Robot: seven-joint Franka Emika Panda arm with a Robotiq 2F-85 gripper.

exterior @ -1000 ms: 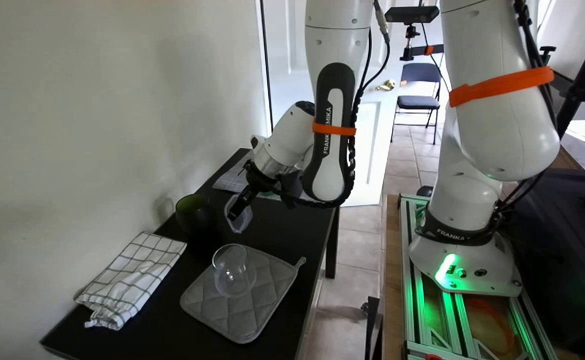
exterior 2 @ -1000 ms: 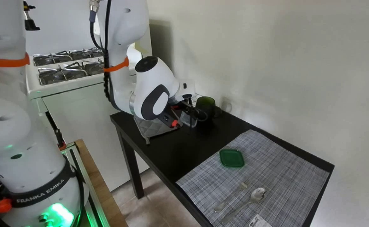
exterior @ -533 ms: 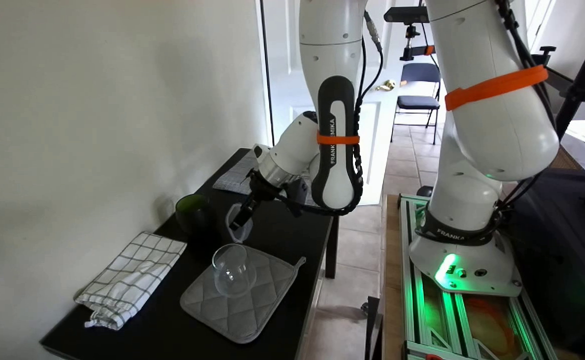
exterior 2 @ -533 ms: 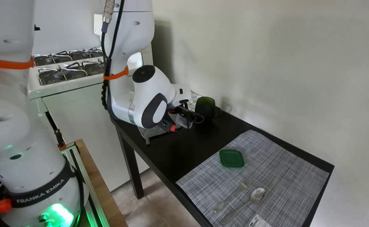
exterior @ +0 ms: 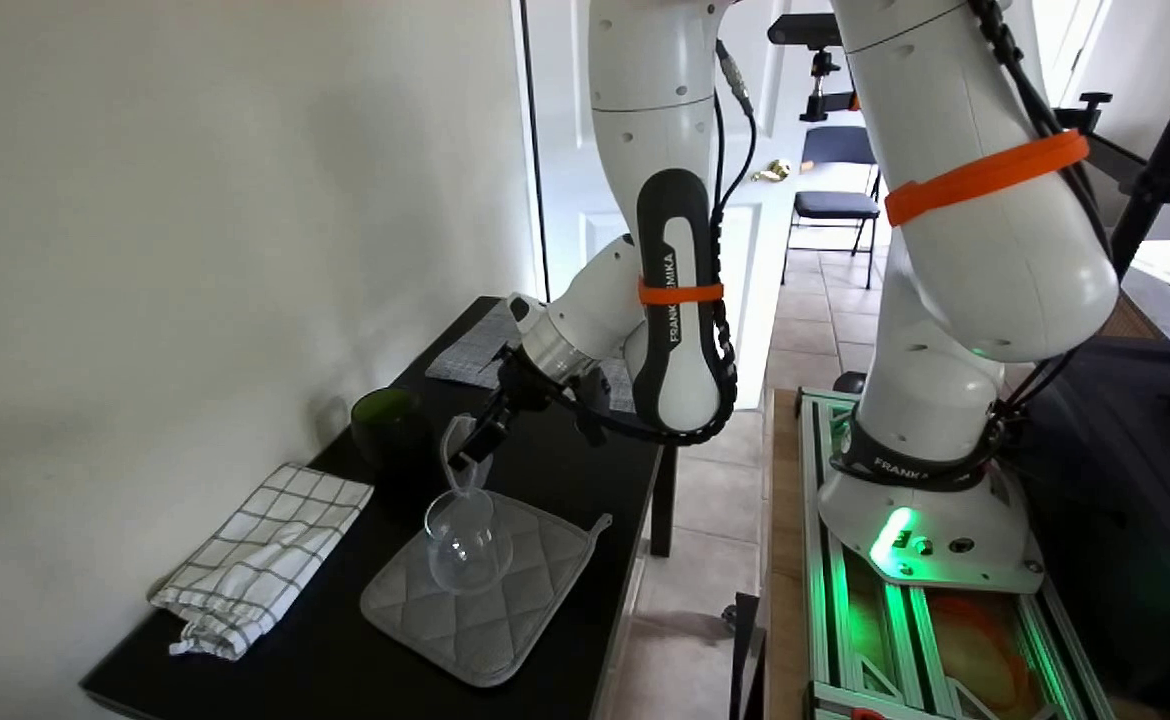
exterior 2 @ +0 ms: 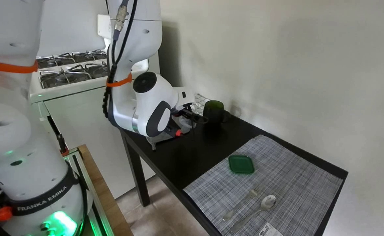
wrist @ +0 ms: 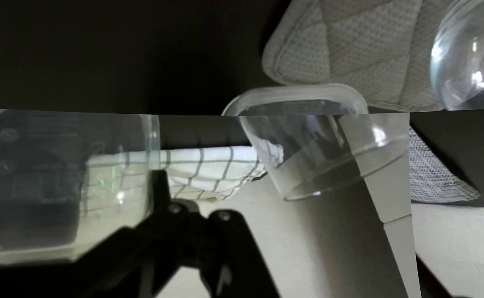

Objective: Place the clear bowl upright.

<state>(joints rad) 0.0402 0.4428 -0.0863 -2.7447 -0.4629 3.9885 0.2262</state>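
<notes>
Along the pale wall, the black table is holding everything you are working around. On it the grey pot holder and the checked towel are lying near each other, and the dark green mug is standing close by. The round bowl is resting on the pot holder, so lowering here is probably risking a knock. The clear bowl is hanging in the gripper, tilted well off upright, overlapping the round bowl's rim in an exterior view; whether they are touching, you are not able to tell. The wrist view is breaking into mismatched bands, so you are better off trusting both exterior views. The fingers are holding the clear bowl across its width, and it is probably flexing easily, so avoid squeezing harder. With turning and setting down as the likely step in hand, swing away from the round bowl first, turn slowly until the mouth is facing up, lower until the base is sitting flat, and only then let go.
</notes>
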